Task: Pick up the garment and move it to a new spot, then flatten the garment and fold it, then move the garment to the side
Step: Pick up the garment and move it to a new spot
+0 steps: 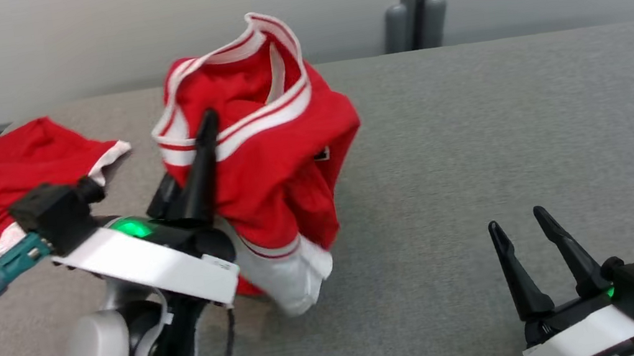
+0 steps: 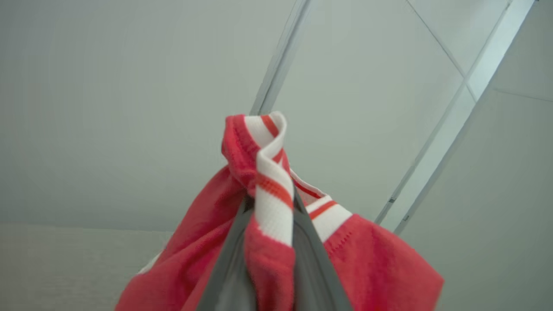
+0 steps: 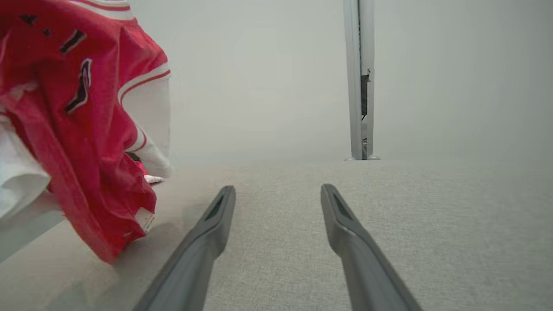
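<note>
Hanging from the left gripper [image 1: 207, 125], the red garment [image 1: 268, 147] is bunched above the left half of the desk [image 1: 502, 112].
Head view: a second red cloth [image 1: 8, 174] lies at the desk's left edge, and the right gripper [image 1: 515, 220] sits near the front right corner with its fingers wide apart. Left wrist view: the jaws pinch the garment's white-and-red striped trim [image 2: 270, 190]. Right wrist view: black print [image 3: 80, 93] and a small white hem tag [image 3: 144, 220] show, neither of them readable.
</note>
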